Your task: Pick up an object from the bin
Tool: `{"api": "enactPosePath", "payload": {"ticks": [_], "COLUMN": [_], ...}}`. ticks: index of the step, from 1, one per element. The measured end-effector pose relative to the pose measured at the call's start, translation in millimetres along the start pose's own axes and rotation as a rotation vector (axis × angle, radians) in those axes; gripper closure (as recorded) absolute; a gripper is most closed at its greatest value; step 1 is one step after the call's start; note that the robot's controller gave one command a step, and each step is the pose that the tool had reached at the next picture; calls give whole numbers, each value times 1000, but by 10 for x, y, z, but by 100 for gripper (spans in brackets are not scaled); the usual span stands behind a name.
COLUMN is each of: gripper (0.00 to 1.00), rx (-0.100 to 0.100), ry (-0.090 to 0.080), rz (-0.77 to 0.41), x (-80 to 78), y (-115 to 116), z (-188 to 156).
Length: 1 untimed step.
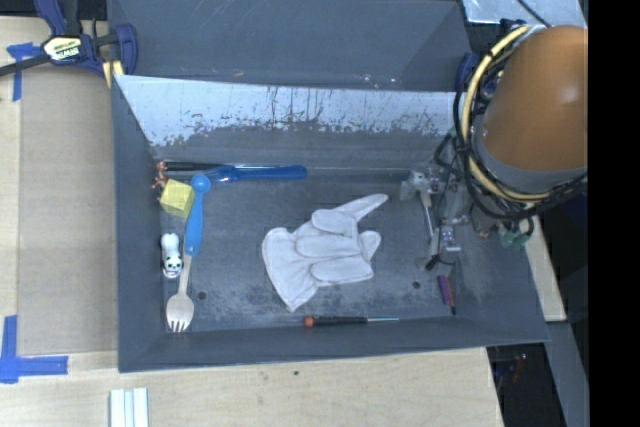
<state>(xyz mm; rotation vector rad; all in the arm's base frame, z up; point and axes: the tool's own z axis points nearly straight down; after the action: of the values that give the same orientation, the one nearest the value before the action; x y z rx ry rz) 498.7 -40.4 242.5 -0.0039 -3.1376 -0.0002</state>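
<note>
So the gripper (437,253) is down at the right side of the bin (135,245), low over bare floor and close to the foot of the right wall. The arm's orange cover (540,95) and its cables bulge over that wall in the upper right of the frame. Honestly can't tell whether the gripper is apart or together, it's just thin metal against grey from this angle. The closest thing is a short dark purplish stick (446,290) lying just below the gripper's tip in the lower right corner of the floor, near where the right and front walls meet, so it's tight on that side. Left of the gripper there's an open patch of floor, then a crumpled white glove (320,253) spread across the middle, with one finger pointing up-right toward the gripper but apart from it. A thin black tool with a red end (350,319) runs along the front edge, right against the foot of the front wall, below the glove. Everything else is crowded at the left, well apart from the gripper: a long blue handle (255,175) along the back edge, a blue utensil (193,220) pointing down the frame, a yellow block (177,198) beside it, and a small white figure (172,258) and a white fork (180,307) by the left wall.
</note>
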Motion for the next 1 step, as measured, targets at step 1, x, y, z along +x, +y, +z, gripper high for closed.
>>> {"api": "enactPosePath", "payload": {"ticks": [1], "gripper": [0], "rx": [0], "ry": [-8], "rz": [-2], "x": [-16], "y": [2], "z": [-33]}}
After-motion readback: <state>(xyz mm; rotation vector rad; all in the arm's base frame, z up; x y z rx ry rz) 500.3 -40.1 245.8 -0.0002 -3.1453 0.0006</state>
